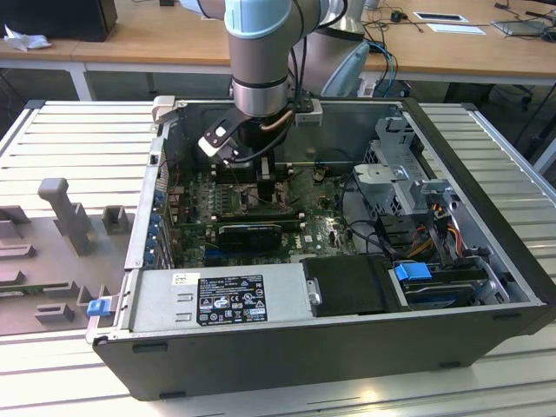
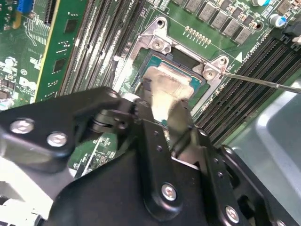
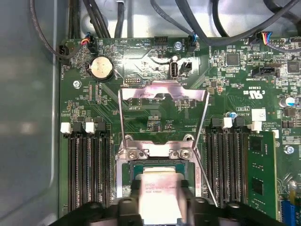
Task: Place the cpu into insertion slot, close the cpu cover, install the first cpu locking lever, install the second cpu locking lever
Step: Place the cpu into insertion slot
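The hand [image 3: 161,195] is closing on the cpu [image 3: 160,181]. Its fingers [image 3: 135,197] are still apart, on two sides of the little pale square chip. In both wrist views the cpu is right at the insertion slot [image 3: 126,175], inside the slot's silver metal edge. I cannot tell if the chip rests all the way down or sits a little high in the slot.

A thin locking lever [image 3: 206,181] runs close beside the hand. In the second wrist view it sticks out from a corner of the slot and crosses the memory slots [image 3: 87,169]. These long black slots lie on both sides of the hand.

A bit past the hand, the cpu cover [image 3: 162,91] is open and tipped back, away from the slot. It is a shiny metal frame, and the green motherboard [image 3: 155,120] shows through its open middle. Farther on there is a round silver battery [image 3: 101,68], and beyond it dark cables [image 3: 188,21].

In the exterior view the robot arm [image 1: 261,52] reaches straight down into an open computer case [image 1: 304,356]. A grey power box [image 1: 221,297] fills the case's near side, in front of the hand. The case stands on a ridged grey counter [image 1: 78,130]. Some grey holders [image 1: 65,213] lie on the counter well apart from the hand, toward the exterior view's left.
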Controlling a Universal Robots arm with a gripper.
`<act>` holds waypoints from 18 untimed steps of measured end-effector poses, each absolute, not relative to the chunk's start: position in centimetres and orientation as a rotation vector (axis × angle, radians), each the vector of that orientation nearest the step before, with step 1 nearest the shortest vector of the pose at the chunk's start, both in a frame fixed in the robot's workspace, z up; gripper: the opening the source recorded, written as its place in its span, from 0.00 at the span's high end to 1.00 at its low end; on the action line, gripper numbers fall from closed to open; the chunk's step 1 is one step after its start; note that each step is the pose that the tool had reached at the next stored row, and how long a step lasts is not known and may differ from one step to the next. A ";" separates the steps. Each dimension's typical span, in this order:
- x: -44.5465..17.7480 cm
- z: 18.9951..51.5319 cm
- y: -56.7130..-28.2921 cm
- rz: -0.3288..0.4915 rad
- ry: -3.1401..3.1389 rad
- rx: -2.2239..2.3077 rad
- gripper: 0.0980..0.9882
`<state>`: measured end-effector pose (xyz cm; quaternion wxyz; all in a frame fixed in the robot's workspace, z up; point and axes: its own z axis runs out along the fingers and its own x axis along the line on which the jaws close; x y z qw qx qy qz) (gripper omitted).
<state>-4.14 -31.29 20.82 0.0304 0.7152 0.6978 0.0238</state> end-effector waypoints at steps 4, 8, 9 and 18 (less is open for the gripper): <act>-4.1 21.1 -31.3 0.070 2.149 2.203 0.85; -4.1 21.3 -31.3 0.068 2.149 2.202 0.99; -4.1 21.3 -31.3 0.068 2.149 2.202 0.99; -4.1 21.9 -31.3 0.068 2.148 2.202 0.99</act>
